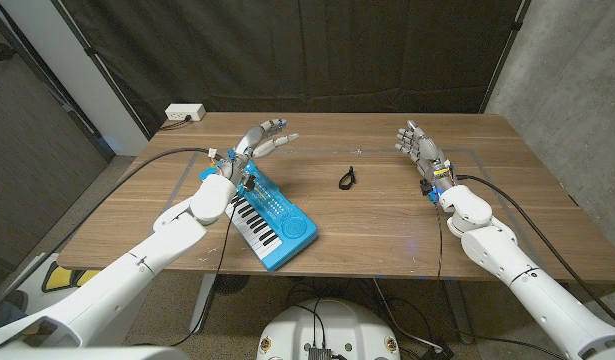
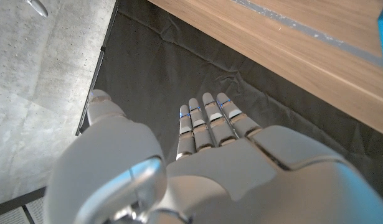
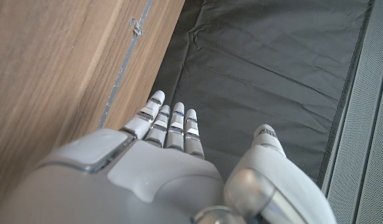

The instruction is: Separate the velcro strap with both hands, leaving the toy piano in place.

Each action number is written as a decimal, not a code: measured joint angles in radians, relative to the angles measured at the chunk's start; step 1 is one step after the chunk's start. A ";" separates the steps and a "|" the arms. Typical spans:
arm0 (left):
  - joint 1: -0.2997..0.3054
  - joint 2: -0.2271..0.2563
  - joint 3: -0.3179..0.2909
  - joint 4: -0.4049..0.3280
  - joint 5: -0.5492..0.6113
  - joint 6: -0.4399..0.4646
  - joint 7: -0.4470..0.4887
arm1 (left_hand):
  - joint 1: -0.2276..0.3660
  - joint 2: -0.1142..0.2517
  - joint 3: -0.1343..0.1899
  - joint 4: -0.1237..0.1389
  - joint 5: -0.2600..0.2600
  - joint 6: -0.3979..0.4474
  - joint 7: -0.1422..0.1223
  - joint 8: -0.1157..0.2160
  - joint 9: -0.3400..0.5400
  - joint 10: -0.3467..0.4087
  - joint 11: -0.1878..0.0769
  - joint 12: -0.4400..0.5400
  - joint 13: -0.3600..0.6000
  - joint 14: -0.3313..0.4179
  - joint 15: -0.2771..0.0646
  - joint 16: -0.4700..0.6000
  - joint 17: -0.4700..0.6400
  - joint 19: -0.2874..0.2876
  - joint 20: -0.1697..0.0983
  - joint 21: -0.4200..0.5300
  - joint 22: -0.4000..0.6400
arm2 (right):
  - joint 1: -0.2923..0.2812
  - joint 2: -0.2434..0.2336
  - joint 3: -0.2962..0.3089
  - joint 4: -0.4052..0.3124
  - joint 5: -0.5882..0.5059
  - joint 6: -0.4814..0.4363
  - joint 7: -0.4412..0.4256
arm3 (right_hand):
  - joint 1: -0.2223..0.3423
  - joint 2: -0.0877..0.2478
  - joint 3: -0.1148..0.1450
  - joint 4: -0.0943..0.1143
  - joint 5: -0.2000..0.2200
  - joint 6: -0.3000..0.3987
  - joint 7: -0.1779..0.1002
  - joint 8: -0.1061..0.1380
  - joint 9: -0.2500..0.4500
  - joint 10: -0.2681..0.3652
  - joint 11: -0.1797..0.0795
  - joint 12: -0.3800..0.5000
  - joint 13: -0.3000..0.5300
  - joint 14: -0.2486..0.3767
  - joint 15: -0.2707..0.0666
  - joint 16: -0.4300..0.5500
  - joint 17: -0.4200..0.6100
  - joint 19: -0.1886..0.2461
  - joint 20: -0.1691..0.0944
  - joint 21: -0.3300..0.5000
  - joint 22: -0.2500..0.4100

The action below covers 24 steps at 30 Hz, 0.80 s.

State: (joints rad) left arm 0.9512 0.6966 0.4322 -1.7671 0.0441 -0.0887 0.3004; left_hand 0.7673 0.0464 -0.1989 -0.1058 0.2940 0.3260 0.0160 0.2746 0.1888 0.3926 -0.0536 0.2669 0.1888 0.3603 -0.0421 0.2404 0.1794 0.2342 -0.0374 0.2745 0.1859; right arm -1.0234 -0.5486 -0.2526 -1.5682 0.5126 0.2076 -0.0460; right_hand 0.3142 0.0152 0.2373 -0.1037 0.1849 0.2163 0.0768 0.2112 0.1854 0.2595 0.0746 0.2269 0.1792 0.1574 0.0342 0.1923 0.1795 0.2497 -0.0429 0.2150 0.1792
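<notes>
Black strap [image 1: 347, 179] mid-desk [image 1: 387, 225], blue piano [image 1: 272, 215] near left hand [image 1: 262, 138], right hand [image 1: 417, 143] well apart, both hands raised, fingers spread, holding nothing

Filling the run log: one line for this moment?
left hand open | right hand open | strap untouched, joined | piano in place

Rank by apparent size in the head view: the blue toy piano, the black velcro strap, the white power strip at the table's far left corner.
1. Blue toy piano, clearly largest.
2. White power strip.
3. Black velcro strap, slightly smaller, though the power strip sits farther from the camera, so these two are close.
</notes>
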 measured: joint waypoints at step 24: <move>-0.062 -0.058 0.157 -0.158 0.437 0.381 0.056 | 0.106 0.042 0.024 -0.032 -0.020 0.112 -0.037 0.014 0.000 0.117 -0.045 0.000 0.000 0.097 -0.004 0.004 0.005 0.061 -0.004 0.007 0.000 | -0.001 -0.025 0.072 0.089 0.121 0.034 0.148 | 0.000 0.000 0.000 0.000 0.000 0.005 -0.005 0.000 0.003 0.005 0.005 0.000 0.000 0.011 0.000 0.000 0.000 0.006 0.005 0.000 0.000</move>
State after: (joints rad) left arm 0.8896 0.6386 0.5889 -1.9253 0.4810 0.2919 0.3561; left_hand 0.8728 0.0885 -0.1748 -0.1382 0.2735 0.4383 -0.0211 0.2887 0.1886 0.5095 -0.0991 0.2668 0.1886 0.4575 -0.0464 0.2442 0.1841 0.2951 -0.0409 0.2814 0.1861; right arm -1.0248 -0.5738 -0.1807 -1.4796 0.6339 0.2421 0.1024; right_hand 0.3142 0.0152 0.2374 -0.1036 0.1851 0.2215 0.0714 0.2112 0.1886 0.2647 0.0800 0.2269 0.1792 0.1682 0.0338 0.1923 0.1793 0.2552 -0.0375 0.2150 0.1791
